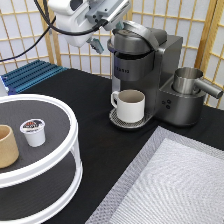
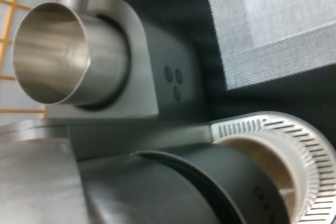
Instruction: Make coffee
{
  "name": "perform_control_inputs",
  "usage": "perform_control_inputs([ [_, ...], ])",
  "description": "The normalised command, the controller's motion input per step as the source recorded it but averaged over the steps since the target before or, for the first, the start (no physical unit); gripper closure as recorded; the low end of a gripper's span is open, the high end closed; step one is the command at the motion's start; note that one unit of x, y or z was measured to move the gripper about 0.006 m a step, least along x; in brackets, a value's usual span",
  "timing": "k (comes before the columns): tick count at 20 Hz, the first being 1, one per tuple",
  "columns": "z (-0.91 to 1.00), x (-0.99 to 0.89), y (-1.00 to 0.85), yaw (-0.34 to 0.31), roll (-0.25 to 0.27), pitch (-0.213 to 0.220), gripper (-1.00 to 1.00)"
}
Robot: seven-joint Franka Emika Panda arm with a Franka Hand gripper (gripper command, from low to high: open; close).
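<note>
The coffee pod, small and white with a dark printed foil top, stands on the upper tier of a round white two-tier stand at the exterior view's left. A cream mug sits on the drip tray of the grey coffee machine. My gripper is high at the exterior view's top, right at the machine's closed lid, far from the pod. It holds nothing that I can see. The wrist view looks down on the machine's lid, the mug and the drip tray.
A tan wooden cup stands beside the pod on the stand. A steel jug sits on the machine's right side and shows in the wrist view. A grey mat lies at the bottom right. A paper screen stands behind.
</note>
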Motion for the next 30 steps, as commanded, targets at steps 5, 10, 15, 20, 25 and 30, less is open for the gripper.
perform_control_inputs([
  [5, 0.44, 0.35, 0.38, 0.000, 0.011, 0.173, -1.00],
  [10, 0.72, 0.44, 0.59, 0.000, -0.112, 0.201, -1.00],
  [15, 0.82, 0.52, 0.69, 0.000, -0.185, 0.206, -1.00],
  [20, 0.74, 0.51, 0.65, 0.000, -0.226, 0.167, -1.00],
  [25, 0.54, 0.51, 0.50, 0.000, -0.210, 0.143, -1.00],
  [30, 0.37, 0.53, 0.34, 0.002, -0.152, 0.147, -1.00],
])
